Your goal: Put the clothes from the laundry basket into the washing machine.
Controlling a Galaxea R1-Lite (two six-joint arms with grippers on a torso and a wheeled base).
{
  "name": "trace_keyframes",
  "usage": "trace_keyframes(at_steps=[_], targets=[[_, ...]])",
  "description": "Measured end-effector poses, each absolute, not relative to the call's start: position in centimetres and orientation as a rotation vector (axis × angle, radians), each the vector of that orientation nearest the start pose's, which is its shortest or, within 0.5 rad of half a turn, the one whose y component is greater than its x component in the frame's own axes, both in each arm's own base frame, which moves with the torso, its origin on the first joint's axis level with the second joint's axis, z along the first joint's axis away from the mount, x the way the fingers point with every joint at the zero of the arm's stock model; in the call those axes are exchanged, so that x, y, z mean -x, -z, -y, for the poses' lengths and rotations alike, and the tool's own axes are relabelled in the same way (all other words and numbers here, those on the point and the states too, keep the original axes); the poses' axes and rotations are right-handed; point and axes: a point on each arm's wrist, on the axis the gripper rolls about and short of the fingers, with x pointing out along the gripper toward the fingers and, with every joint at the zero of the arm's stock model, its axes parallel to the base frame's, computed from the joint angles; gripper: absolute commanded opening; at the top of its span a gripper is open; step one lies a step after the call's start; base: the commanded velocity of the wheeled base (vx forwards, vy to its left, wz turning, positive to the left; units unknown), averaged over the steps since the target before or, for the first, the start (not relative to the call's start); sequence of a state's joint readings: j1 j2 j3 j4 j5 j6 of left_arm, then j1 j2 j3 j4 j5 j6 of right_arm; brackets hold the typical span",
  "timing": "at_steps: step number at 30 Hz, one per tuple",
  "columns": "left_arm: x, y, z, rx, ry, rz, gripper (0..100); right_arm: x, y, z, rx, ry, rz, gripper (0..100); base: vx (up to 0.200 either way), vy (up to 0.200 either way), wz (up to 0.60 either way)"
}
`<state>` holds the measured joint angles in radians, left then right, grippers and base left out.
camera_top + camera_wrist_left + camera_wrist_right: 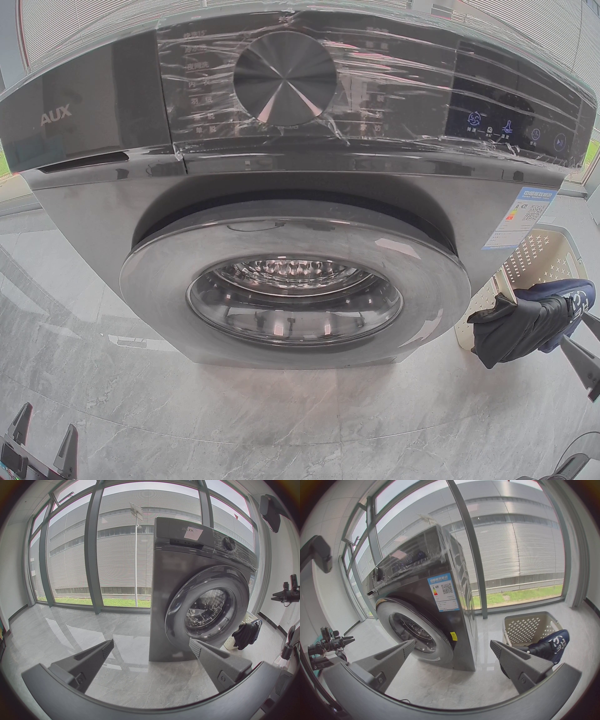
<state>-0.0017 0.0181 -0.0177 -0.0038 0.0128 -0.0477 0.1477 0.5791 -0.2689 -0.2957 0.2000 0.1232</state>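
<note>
The grey washing machine (294,300) stands in front of me with its round glass door closed against the drum. To its right sits the beige laundry basket (537,250). A black garment (522,328) and a dark blue one (572,290) hang over its front rim. My right gripper (584,340) is at the right edge, close beside the clothes, open and holding nothing. My left gripper (47,425) is low at the left, open and empty, well short of the machine. The right wrist view shows the basket (529,628) and clothes (550,645) past the right gripper (452,643).
Grey marble floor (300,406) spreads in front of the machine. Tall windows (118,558) stand behind it, and a white wall runs along the basket's side. The control panel (287,78) with its dial is wrapped in plastic film.
</note>
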Motion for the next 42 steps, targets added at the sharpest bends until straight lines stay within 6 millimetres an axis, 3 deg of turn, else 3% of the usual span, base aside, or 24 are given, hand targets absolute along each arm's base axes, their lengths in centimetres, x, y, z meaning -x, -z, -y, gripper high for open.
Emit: trace_keyframes(at_steps=[10, 17, 34, 42], targets=[[2.3, -8.1, 0.0, 0.046, -0.011, 0.004, 100, -11.4, -19.0, -5.2, -0.134, -0.463, -0.202, 100, 0.000, 0.000, 0.00], [2.3, -8.1, 0.0, 0.046, -0.010, 0.004, 100, -14.7, -19.1, -7.4, -0.121, -0.486, -0.221, 100, 0.000, 0.000, 0.00], [2.3, -8.1, 0.0, 0.045, -0.010, 0.004, 100, -17.8, -18.3, -10.5, -0.100, -0.558, -0.263, 100, 0.000, 0.000, 0.00], [2.3, -8.1, 0.0, 0.046, -0.010, 0.004, 100, -17.4, -16.7, -11.3, -0.091, -0.625, -0.303, 100, 0.000, 0.000, 0.00]])
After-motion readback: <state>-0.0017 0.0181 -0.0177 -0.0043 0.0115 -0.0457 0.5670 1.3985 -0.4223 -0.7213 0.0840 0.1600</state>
